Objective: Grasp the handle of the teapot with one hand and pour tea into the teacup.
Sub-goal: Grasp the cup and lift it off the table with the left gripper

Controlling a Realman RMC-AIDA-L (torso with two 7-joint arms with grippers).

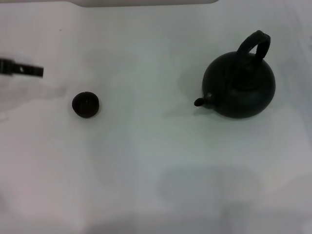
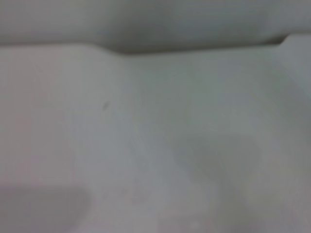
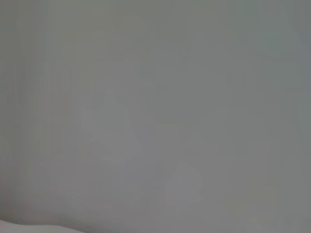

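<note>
The teapot [image 1: 240, 85] stands upright on the white surface [image 1: 156, 165], handle [image 1: 254, 45] arched above, spout toward the teacup [image 1: 86, 104] well apart. The left gripper [image 1: 22, 68] hovers beyond the teacup, farther from the teapot; whether it is open or closed cannot be told.

The teapot [image 1: 241, 87] has a matt black, faintly grainy surface, and its handle [image 1: 254, 43] looks the same. The teacup [image 1: 86, 104] is matt black too. The table [image 1: 156, 161] is smooth, white and slightly sheeny.
</note>
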